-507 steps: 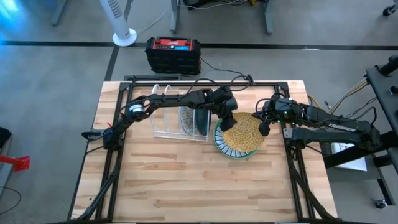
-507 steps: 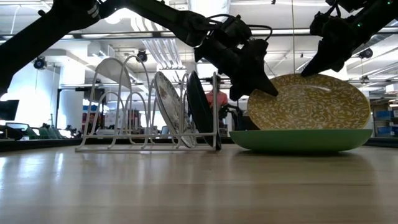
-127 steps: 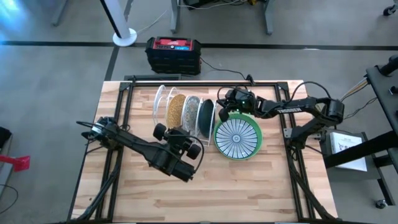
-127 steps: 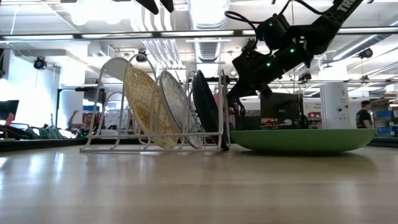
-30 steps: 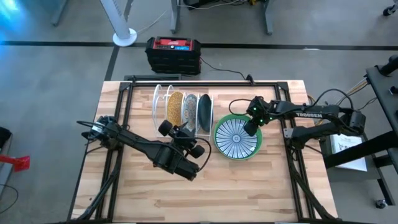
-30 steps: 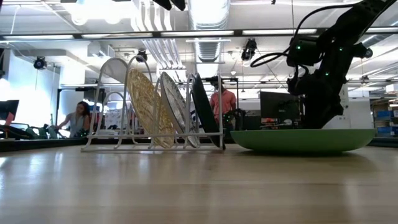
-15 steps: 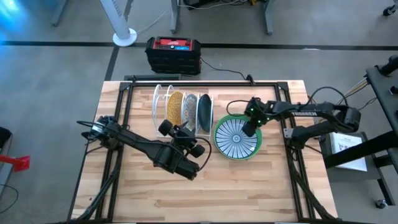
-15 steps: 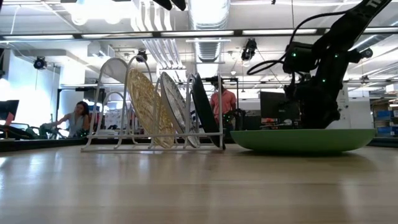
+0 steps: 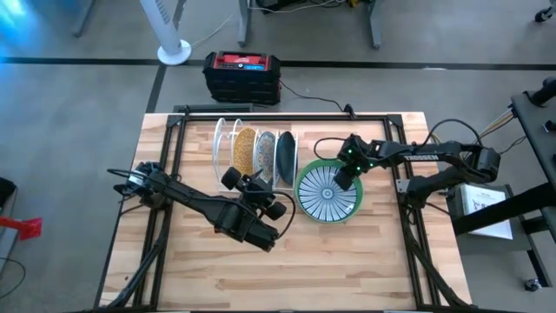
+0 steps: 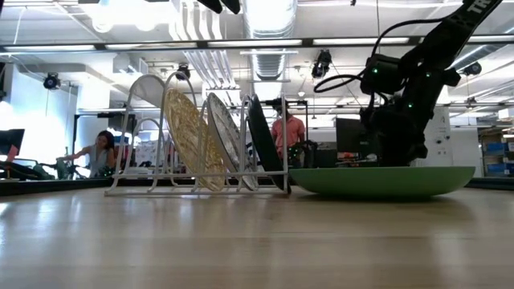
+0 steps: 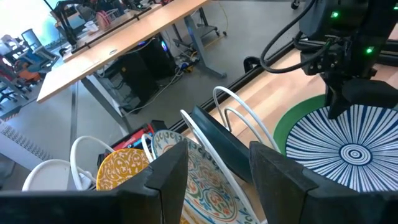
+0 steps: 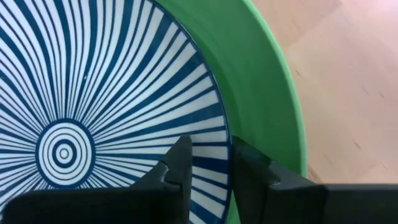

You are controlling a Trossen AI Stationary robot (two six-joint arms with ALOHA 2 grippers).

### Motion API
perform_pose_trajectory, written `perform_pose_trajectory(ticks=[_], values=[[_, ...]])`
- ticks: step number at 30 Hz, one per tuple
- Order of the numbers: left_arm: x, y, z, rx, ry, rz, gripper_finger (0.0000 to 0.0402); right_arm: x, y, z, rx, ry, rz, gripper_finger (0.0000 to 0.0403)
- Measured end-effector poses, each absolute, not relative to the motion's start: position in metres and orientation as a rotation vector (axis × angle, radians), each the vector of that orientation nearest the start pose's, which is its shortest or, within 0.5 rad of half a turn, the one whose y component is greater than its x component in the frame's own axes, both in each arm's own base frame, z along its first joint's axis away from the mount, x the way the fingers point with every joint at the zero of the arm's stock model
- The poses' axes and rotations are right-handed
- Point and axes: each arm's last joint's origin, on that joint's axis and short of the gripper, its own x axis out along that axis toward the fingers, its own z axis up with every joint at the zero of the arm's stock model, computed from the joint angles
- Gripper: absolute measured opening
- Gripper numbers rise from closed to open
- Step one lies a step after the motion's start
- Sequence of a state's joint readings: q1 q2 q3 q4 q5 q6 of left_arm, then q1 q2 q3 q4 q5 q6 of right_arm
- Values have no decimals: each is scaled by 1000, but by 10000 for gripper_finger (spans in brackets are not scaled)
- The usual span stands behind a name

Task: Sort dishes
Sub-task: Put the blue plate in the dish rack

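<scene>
The left gripper (image 9: 280, 211) is waiting over the middle of the counter (image 9: 287, 278), its fingers spread apart and holding nothing. Just beyond it, toward the far edge, the white wire rack (image 9: 228, 156) is already carrying three dishes on edge: the mustard-yellow speckled plate (image 9: 246, 151), the floral plate (image 9: 265, 155) and the dark teal plate (image 9: 286, 156) side by side, so most of the sorting looks done. What is left, as far as I can judge, is the stack lying flat just beside the rack toward the right edge: a blue-and-white striped plate (image 9: 327, 192) resting inside the light green plate (image 9: 306, 203). The right gripper (image 9: 341, 180) is reaching down onto that stack at its far-right side, and the wrist view is showing its fingers (image 12: 178, 167) straddling the striped plate's rim, narrowing around it with a gap still showing, so I am not counting it as a firm grasp yet. Both plates are still sitting on the counter, not yet lifted.
</scene>
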State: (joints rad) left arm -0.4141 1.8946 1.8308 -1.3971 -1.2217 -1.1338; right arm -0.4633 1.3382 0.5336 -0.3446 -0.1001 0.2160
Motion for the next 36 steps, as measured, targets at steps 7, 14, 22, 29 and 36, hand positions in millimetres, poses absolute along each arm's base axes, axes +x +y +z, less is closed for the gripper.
perform_pose_trajectory(ticks=[7, 14, 22, 29, 36], values=[[343, -121, 321, 70, 466, 1038, 160, 189, -92, 142, 493, 1054, -451, 49], [347, -124, 320, 57, 519, 987, 159, 183, -90, 151, 456, 1041, -472, 17], [356, -128, 322, 45, 500, 939, 159, 178, -87, 161, 433, 1014, -451, 1], [356, -128, 322, 49, 495, 943, 158, 178, -87, 163, 434, 1000, -442, 1], [356, -128, 322, 50, 496, 942, 158, 178, -86, 163, 459, 996, -450, 1]])
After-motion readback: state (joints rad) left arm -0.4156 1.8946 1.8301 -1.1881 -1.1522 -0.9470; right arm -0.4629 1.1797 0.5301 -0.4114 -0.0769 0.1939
